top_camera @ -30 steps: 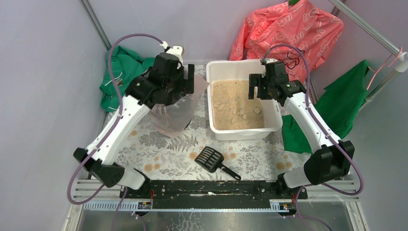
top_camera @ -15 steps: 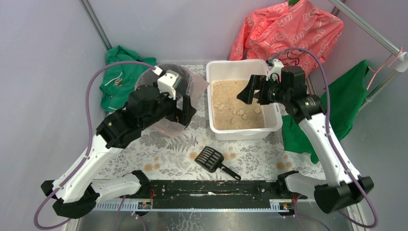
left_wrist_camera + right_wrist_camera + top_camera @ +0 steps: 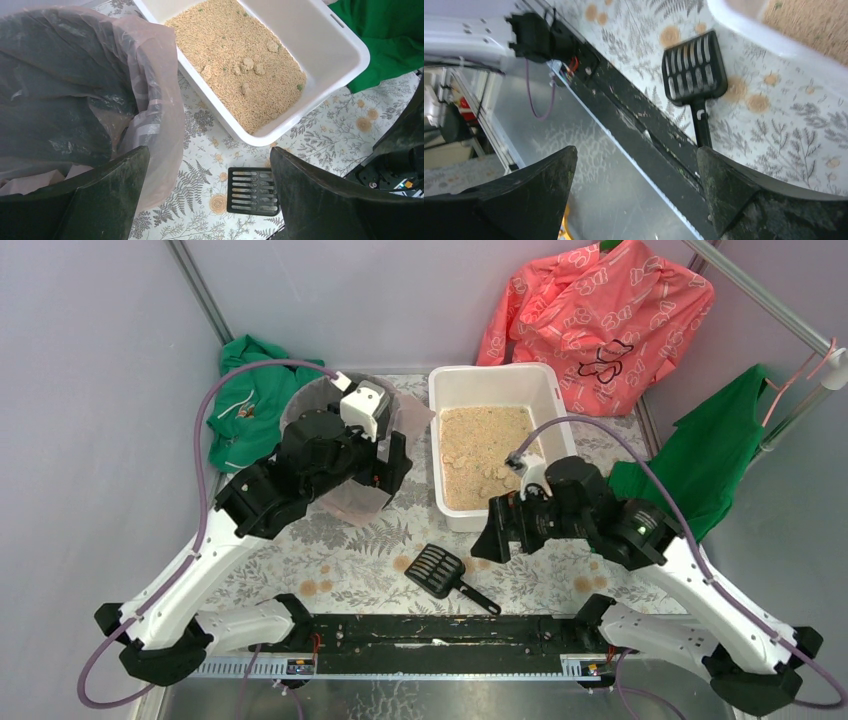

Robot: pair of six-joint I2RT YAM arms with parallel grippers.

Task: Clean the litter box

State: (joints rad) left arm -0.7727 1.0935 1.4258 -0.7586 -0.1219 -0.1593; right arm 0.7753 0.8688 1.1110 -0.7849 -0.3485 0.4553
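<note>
The litter box [image 3: 440, 390] is a white tub at the back centre, holding tan granules with several pale clumps; it also shows in the left wrist view [image 3: 320, 30] and the right wrist view [image 3: 764, 35]. A black slotted scoop [image 3: 437, 570] lies flat on the floral table in front of it, also seen in both wrist views [image 3: 252, 191] [image 3: 693, 70]. My left gripper [image 3: 388, 458] is open and empty above the bin's right edge [image 3: 209, 152]. My right gripper [image 3: 490, 535] is open and empty, just right of the scoop, by the box's near wall [image 3: 636, 150].
A round black bin lined with a clear bag [image 3: 60, 90] stands left of the litter box, partly under my left arm [image 3: 355, 502]. Green cloth [image 3: 245, 405] lies at the back left. A coral garment [image 3: 600, 310] and a green shirt [image 3: 710, 455] hang at right. A black rail [image 3: 440, 630] runs along the near edge.
My right gripper has left its place over the litter box and moved to the near side, beside the scoop. My left arm shifted and turned a little, staying over the bin.
</note>
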